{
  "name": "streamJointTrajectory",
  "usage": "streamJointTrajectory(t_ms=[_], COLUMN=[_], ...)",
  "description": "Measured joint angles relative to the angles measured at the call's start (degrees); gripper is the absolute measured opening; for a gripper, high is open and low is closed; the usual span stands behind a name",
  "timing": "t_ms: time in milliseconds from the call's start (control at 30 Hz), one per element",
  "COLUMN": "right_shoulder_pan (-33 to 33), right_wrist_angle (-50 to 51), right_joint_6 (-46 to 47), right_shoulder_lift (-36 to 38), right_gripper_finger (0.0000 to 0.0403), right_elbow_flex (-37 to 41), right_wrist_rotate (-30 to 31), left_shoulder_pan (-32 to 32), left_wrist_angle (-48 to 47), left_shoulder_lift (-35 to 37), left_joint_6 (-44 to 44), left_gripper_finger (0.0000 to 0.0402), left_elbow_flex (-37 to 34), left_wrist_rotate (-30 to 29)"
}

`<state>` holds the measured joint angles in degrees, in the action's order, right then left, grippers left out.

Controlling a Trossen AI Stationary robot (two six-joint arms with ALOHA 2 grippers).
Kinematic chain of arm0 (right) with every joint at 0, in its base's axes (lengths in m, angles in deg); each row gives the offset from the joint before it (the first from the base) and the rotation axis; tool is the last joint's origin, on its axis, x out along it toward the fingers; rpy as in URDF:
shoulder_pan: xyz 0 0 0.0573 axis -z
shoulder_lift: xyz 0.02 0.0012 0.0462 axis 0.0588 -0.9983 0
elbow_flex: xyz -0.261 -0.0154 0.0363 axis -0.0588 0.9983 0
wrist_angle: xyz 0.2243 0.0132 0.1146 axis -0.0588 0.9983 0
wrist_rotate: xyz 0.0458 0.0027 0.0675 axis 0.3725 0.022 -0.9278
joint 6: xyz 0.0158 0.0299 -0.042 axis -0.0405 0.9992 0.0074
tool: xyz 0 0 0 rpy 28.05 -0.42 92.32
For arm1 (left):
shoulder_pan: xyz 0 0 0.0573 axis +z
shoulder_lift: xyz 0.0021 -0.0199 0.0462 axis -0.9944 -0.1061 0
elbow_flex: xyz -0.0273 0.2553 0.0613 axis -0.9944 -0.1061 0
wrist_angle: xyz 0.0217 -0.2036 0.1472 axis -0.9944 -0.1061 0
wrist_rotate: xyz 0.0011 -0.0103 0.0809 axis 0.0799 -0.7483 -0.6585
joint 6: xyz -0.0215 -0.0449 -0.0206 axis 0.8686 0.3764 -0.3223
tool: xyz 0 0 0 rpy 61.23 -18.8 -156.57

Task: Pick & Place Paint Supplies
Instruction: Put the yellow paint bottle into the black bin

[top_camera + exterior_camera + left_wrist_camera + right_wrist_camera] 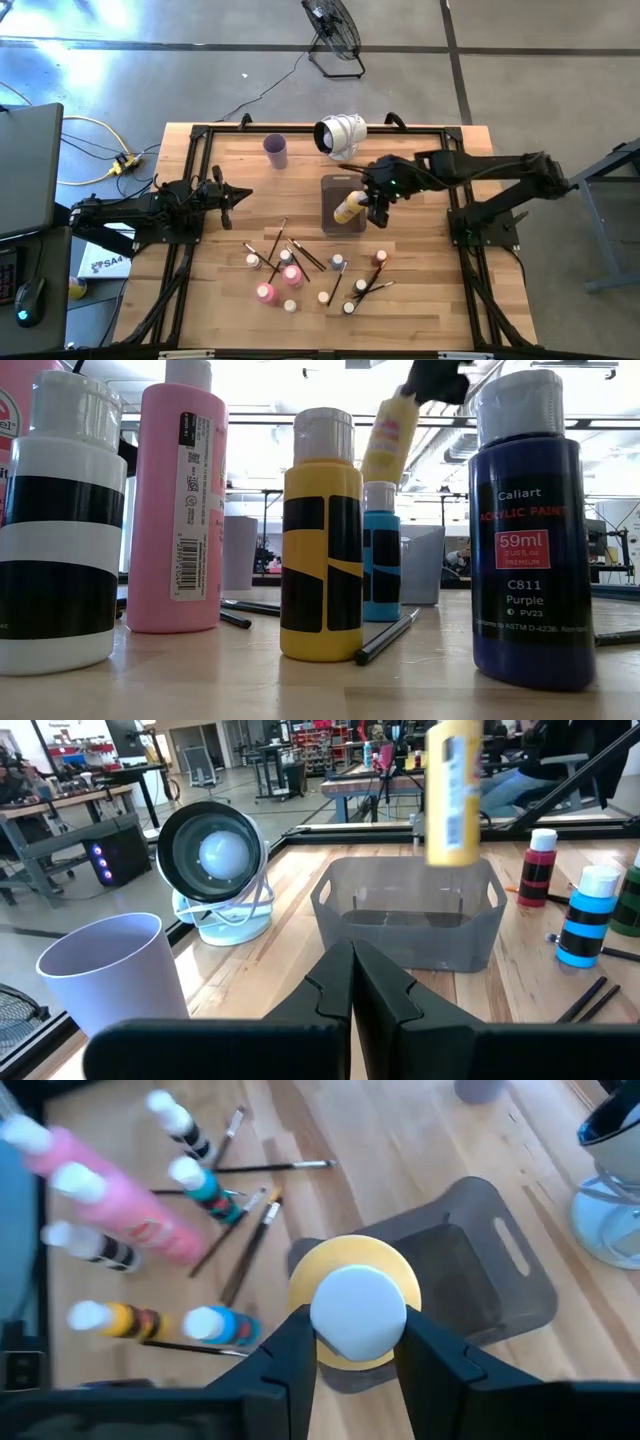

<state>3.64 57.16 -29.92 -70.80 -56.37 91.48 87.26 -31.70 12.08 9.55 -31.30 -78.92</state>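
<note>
My right gripper (358,1352) is shut on a yellow paint bottle (349,209) and holds it in the air over the clear grey tray (330,186). The low view shows the bottle (390,440) tilted and well above the table. More paint bottles, among them two pink ones (265,292), stand on the table's near half, with several thin brushes (280,240) lying among them. My left gripper (240,195) is shut at the table's left side and touches nothing. A lilac cup (276,150) stands at the far side. My right gripper pinches the yellow bottle's white cap (358,1305) between its two fingers (292,1362), one on each side. The fingers slant down from above. The bottle hangs below them, tilted, cap end up, clear of the tray (500,1270) and the table.
A white round lamp (340,135) stands at the far edge behind the tray, right of the cup. Bare wood lies between my left gripper and the tray. A black frame runs along the table's edges.
</note>
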Motion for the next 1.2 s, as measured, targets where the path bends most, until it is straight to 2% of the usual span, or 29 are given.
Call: streamJointTrajectory(t_ms=[400, 800, 1000, 1200], right_shoulder_pan=[8.18, 9.23, 11.08, 11.50], right_wrist_angle=[-1.03, -1.16, -0.99, -1.05], right_joint_6=[-6.38, -9.73, -9.74, -9.62], right_shoulder_lift=[-4.34, -9.82, -9.80, -9.80], right_gripper_finger=[0.0105, 0.0108, 0.0106, 0.0110], right_elbow_flex=[0.02, 0.02, 0.04, 1.02], right_wrist_rotate=[0.22, 1.00, 1.87, -0.19], left_shoulder_pan=[0.01, 0.00, 0.01, 0.00], left_wrist_angle=[0.00, 0.00, 0.00, 0.00], left_shoulder_lift=[0.00, 0.00, -0.01, -0.01], left_joint_6=[0.00, 0.00, 0.00, 0.00], left_gripper_finger=[0.0000, 0.0000, 0.0000, 0.0000], left_elbow_flex=[0.00, 0.00, 0.00, 0.00], left_wrist_rotate=[0.01, 0.00, 0.00, 0.00])
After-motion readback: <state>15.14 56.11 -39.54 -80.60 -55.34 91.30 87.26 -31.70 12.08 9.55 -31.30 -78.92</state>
